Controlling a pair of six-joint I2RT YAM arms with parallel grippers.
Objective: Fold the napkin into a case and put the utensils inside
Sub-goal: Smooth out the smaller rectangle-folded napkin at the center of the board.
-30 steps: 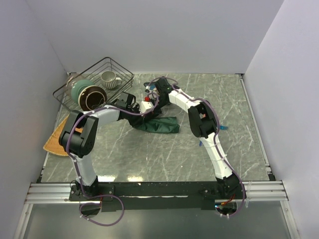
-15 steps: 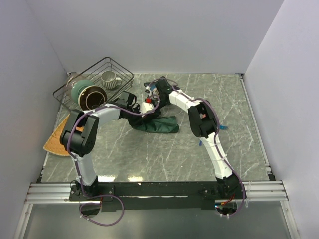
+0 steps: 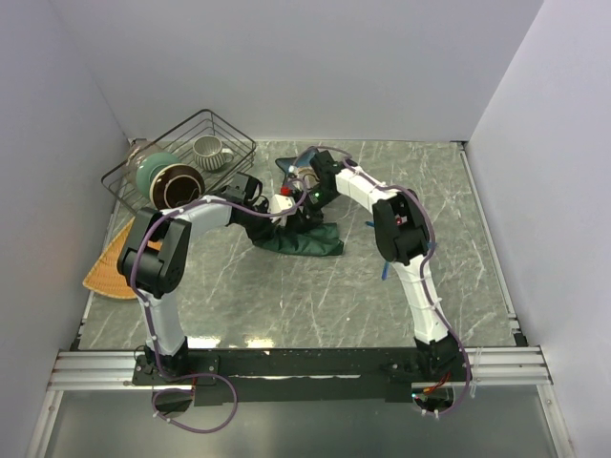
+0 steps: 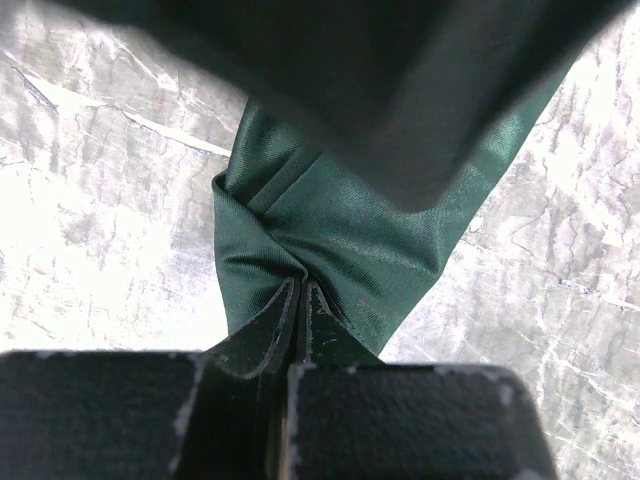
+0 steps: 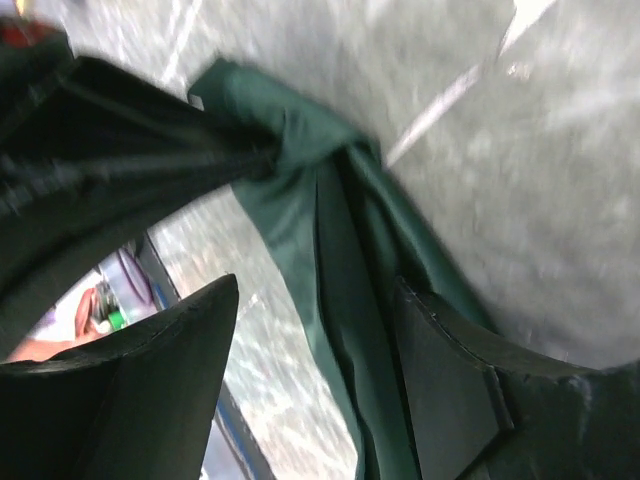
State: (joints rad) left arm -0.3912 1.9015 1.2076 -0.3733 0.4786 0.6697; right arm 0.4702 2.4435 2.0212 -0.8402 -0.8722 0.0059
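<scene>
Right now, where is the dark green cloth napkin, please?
In the top view the dark green cloth napkin lies bunched mid-table, right of the wire basket, pinched in the left gripper.

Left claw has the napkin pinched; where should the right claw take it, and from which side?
Likely the folded strip of the napkin lying between the open fingers of the right claw: come down from above and close across its width. The left claw is shut on the gathered end, so a hold further along should let the cloth be stretched flat.
</scene>
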